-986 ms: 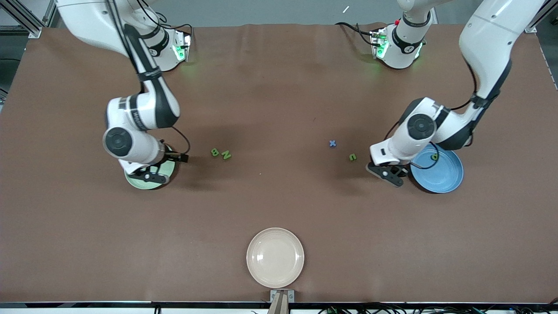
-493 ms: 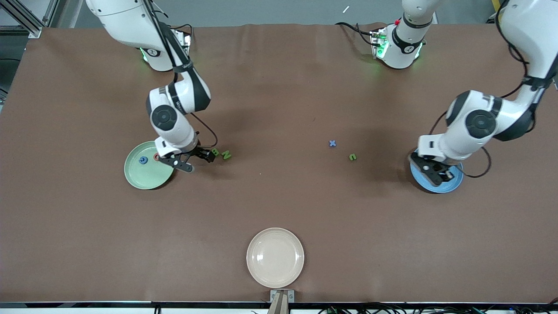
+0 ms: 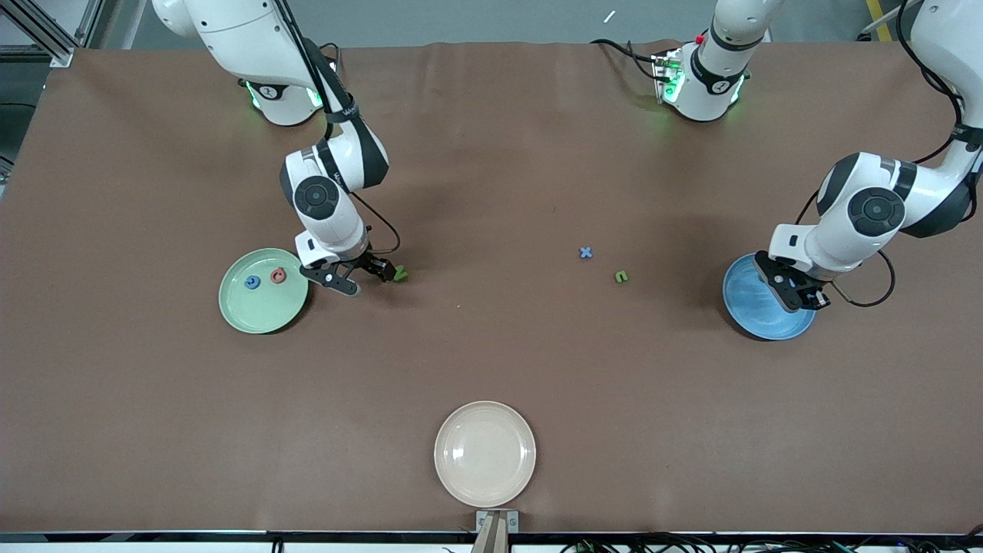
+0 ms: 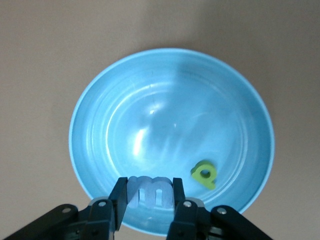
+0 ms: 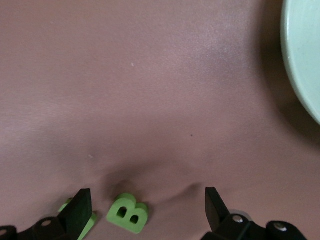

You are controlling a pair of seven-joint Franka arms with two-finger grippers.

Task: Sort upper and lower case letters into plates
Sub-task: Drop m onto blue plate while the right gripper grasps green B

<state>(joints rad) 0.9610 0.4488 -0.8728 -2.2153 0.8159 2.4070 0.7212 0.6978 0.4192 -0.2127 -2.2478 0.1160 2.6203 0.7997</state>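
Both arms have travelled since the earlier frames: the right arm has swung off the mint plate toward the loose green letters, and the left arm has carried its load from beside the blue plate to a spot over it.

Between the left gripper's fingers sits a pale blue lowercase m, pinched across its width and hanging above the bowl of the blue plate, close to its rim. A green lowercase letter, a p or a d, already lies in that plate just beside the held one. In my judgement the move now is simply a release, and the m should drop inside the rim rather than onto the surface.

The right gripper has its fingers spread wide with nothing between them, low over the surface. A green B lies flat in the gap between them, nearer to one finger than to the other, so closing would likely push it sideways before both pads meet it. A second green letter, the N, lies partly hidden under that nearer finger, touching or nearly touching it; the risk is catching both at once.

Farther out, the mint green plate holds a blue letter and a pink one. A blue x and a small green letter lie on the open surface between the arms, closer to the left arm's end. A cream plate sits nearest the front camera.
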